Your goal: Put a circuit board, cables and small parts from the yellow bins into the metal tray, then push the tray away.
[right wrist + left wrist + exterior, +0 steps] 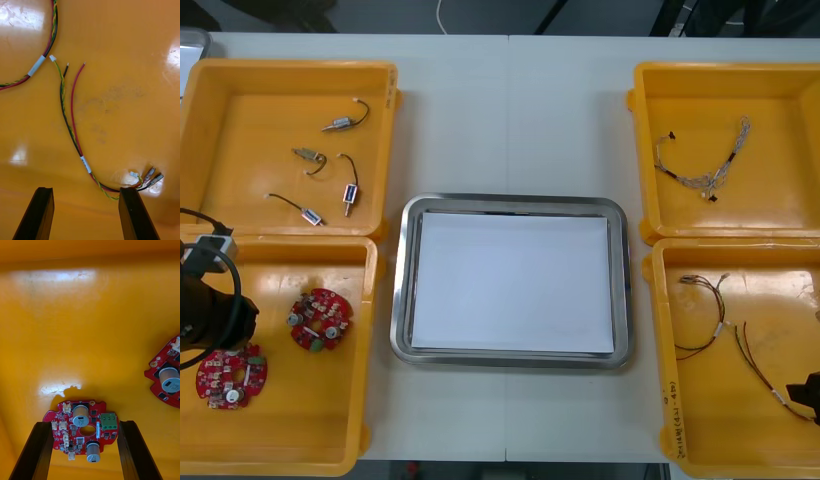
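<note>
Perhaps touching, left pincer [85,423] flanks circuit board [67,431].

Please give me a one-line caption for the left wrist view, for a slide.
Open left gripper over a red circuit board in a yellow bin.

Left arm [208,315], left of the metal tray [402,345]: dark, rounded cylindrical housing, near-black with a brownish sheen. One thick black cable [232,285] loops over it. A small white-and-grey block [212,246] sits at the cable's upper end. Left pincer [85,423]: two matte black fingers [35,453], flat slabs with square-cut tips, broadening toward the base. Right arm [806,395], right of the tray: a black angular part. Right pincer [86,189]: two black fingers [135,217] of the same slab form, plain-faced.
</note>
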